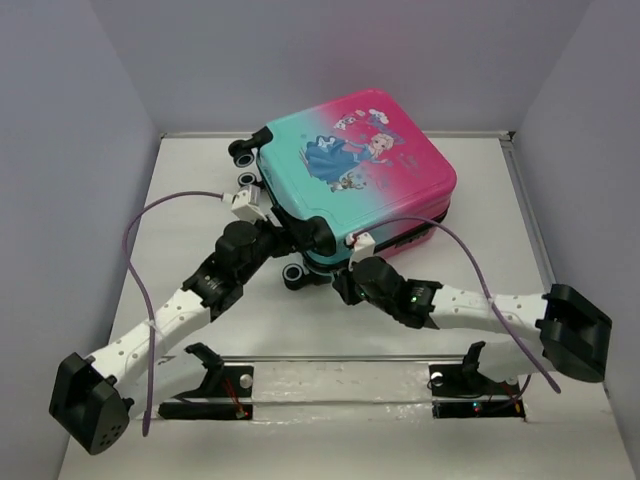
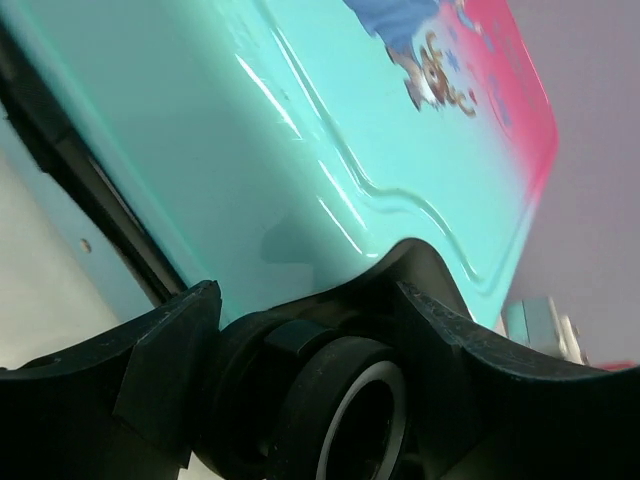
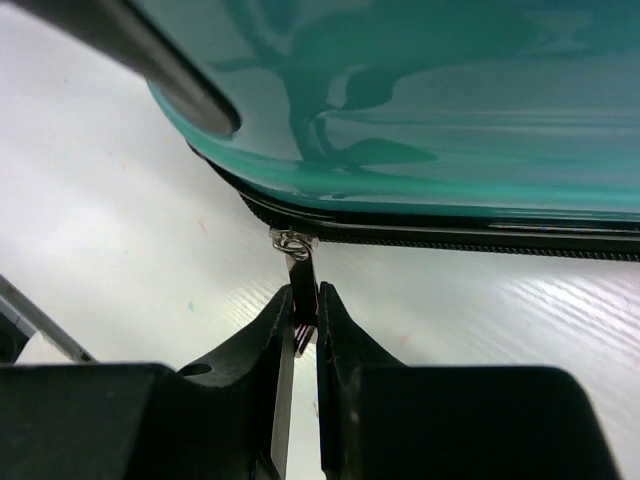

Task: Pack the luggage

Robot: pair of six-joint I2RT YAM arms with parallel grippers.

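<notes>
The luggage [image 1: 370, 170] lies flat and closed at the back of the table, teal on the left and pink on the right, with a cartoon princess print. My left gripper [image 1: 296, 236] reaches its near left corner. In the left wrist view the teal shell [image 2: 300, 150] fills the frame, and the left gripper [image 2: 305, 330] is closed round a black wheel [image 2: 350, 410], one finger on each side of its housing. My right gripper [image 1: 352, 262] sits at the near edge. In the right wrist view it [image 3: 305, 305] is shut on the metal zipper pull [image 3: 303, 280], which hangs from the black zipper [image 3: 450, 240].
More black wheels [image 1: 243, 150] stick out at the suitcase's far left end. Purple cables [image 1: 135, 230] loop over both arms. A metal rail [image 1: 340, 358] with the arm mounts runs along the near edge. White walls close in the table [image 1: 180, 200] on three sides.
</notes>
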